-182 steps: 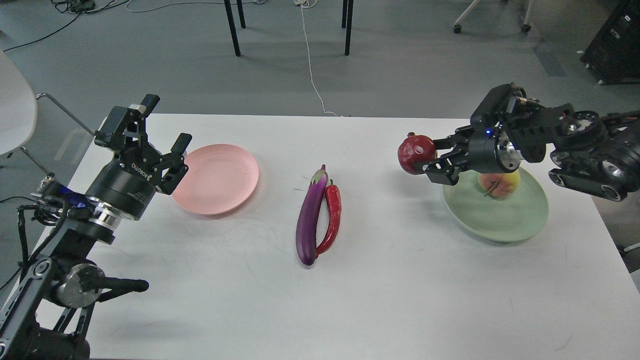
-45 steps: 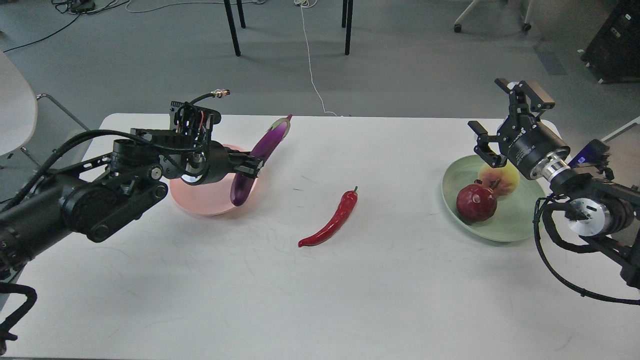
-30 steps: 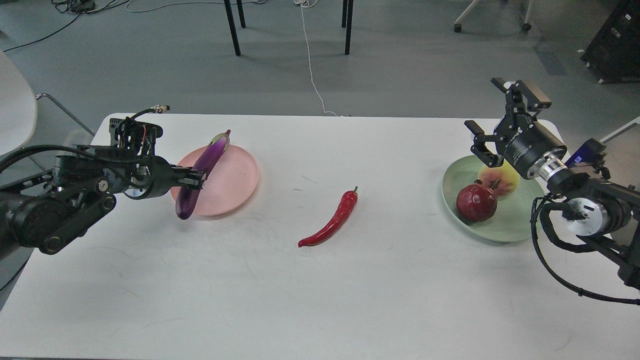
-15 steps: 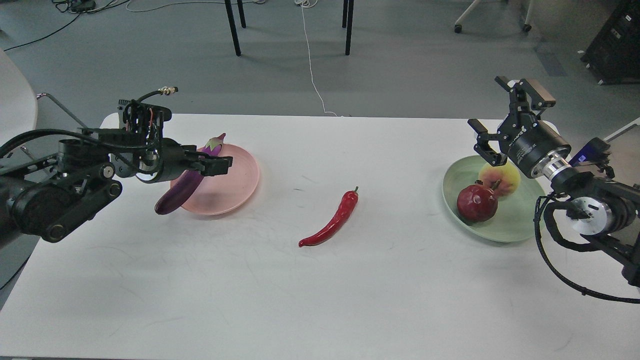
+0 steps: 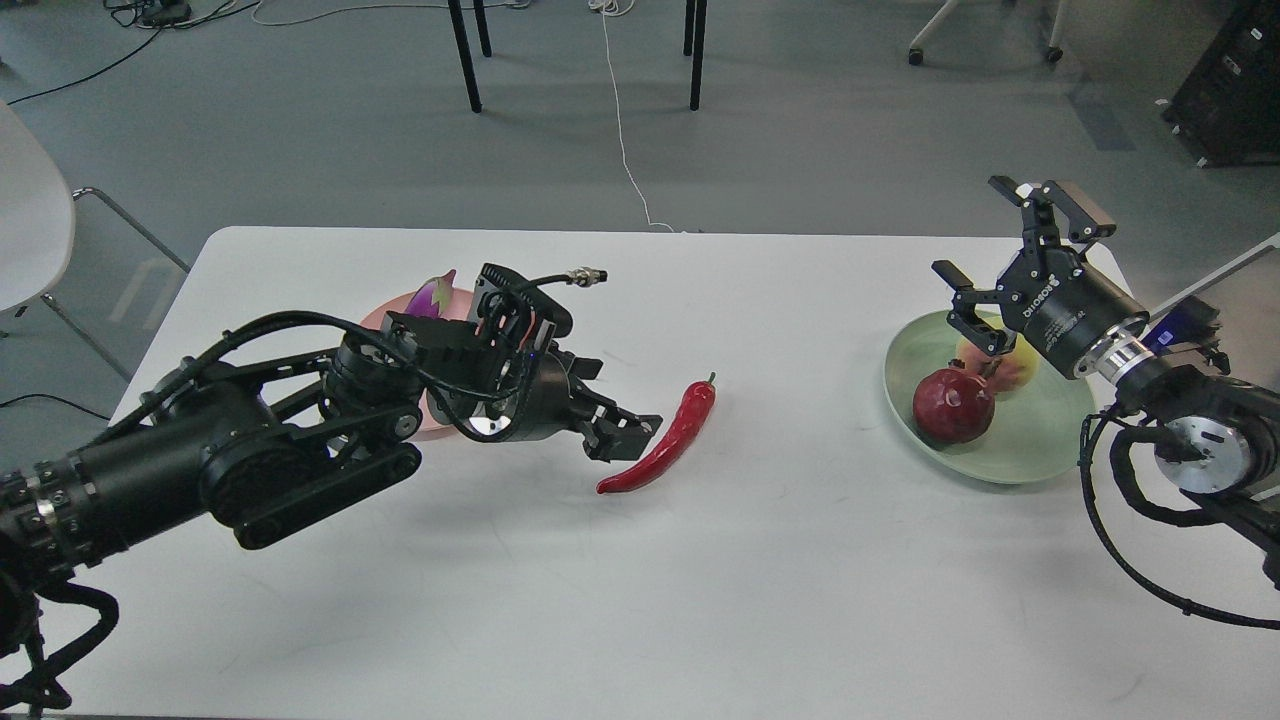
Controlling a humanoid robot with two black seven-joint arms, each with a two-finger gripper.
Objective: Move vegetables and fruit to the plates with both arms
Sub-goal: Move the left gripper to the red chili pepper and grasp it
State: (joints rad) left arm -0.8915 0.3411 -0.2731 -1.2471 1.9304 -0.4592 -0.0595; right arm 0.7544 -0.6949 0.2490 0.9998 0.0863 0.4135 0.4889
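The red chili pepper (image 5: 664,441) lies on the white table near the middle. My left gripper (image 5: 618,408) is open and empty, its fingers just left of the chili. The purple eggplant (image 5: 437,294) lies on the pink plate (image 5: 383,316). Only its capped end shows, and my left arm hides most of both. The pomegranate (image 5: 952,405) and the peach (image 5: 1012,366) sit in the green plate (image 5: 1000,470) at the right. My right gripper (image 5: 985,240) is open and empty above that plate's far edge.
The table's (image 5: 700,600) far edge runs behind both plates. A white chair (image 5: 35,215) stands off the table's left end. Black chair legs (image 5: 465,55) and a cable lie on the floor beyond.
My left gripper let go of the eggplant on the pink plate and swung right to the chili. Earlier the right gripper set the pomegranate in the green plate and has since risen clear.
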